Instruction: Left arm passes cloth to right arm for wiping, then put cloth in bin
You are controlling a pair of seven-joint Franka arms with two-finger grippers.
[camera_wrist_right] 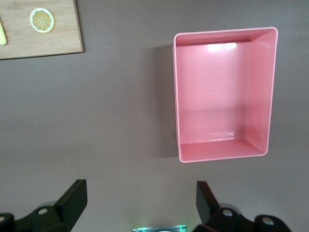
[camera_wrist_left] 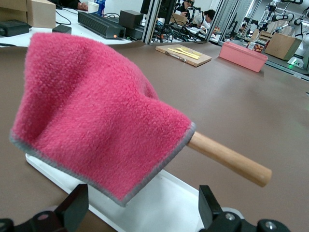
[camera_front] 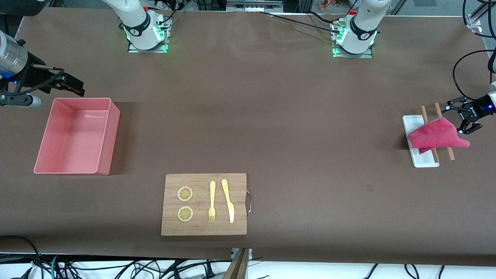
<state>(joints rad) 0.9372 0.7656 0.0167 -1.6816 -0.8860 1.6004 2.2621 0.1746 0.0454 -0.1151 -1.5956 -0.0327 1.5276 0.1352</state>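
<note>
Nothing is being held yet; by the look of it the task is sitting at its very start.

Left gripper (camera_front: 464, 116) is hovering at the left arm's end of the table with its fingers (camera_wrist_left: 72, 208) spread wide and empty. Just ahead of the fingertips, the cloth (camera_front: 436, 133) is lying draped over two wooden rods (camera_front: 449, 151) that are resting across a small white tray (camera_front: 424, 159); no contact is showing.

Right gripper (camera_front: 71, 85) is waiting, hanging over the table just beside the bin (camera_front: 104, 155), with its fingers (camera_wrist_right: 72, 200) also fully apart and holding nothing. The bin is standing empty.

Nearer the front camera, a cutting board (camera_front: 203, 226) is carrying lemon slices, fork and knife.

Still outstanding, as I judge it: grasp, handover, wiping, drop in bin.
</note>
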